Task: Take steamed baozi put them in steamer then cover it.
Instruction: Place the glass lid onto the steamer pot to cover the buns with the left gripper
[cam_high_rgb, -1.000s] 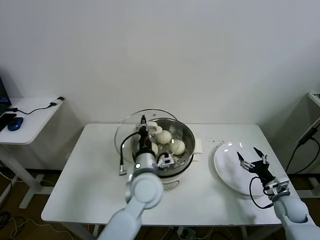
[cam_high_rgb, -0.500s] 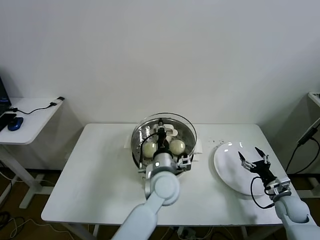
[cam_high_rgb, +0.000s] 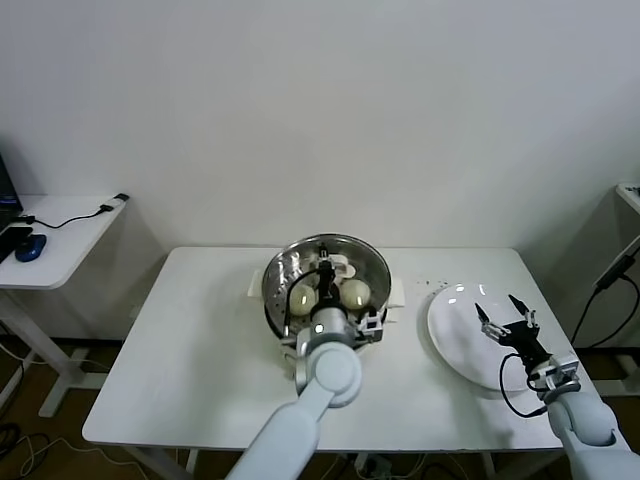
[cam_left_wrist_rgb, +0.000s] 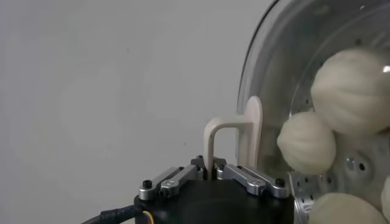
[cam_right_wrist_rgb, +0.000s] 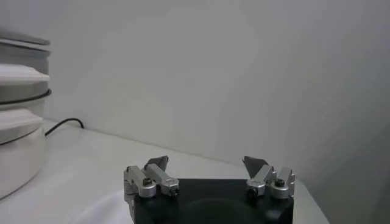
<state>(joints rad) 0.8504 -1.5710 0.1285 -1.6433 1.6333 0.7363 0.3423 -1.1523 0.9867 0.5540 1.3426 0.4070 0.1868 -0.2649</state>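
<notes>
The glass cover lies over the steel steamer at the table's middle, its rim lined up with the steamer's rim. My left gripper is shut on the cover's white bar handle; in the left wrist view the gripper pinches the handle's thin edge. Cream-white baozi show through the glass, and the left wrist view shows four of them. My right gripper hovers open and empty over the white plate at the right.
A small white handle sticks out from the steamer on its right. A side table with a mouse and cable stands at far left. In the right wrist view the steamer's white base is close by.
My left gripper carried the cover from the steamer's back-left side to above it and lowered it onto the rim. The right arm stayed still.
</notes>
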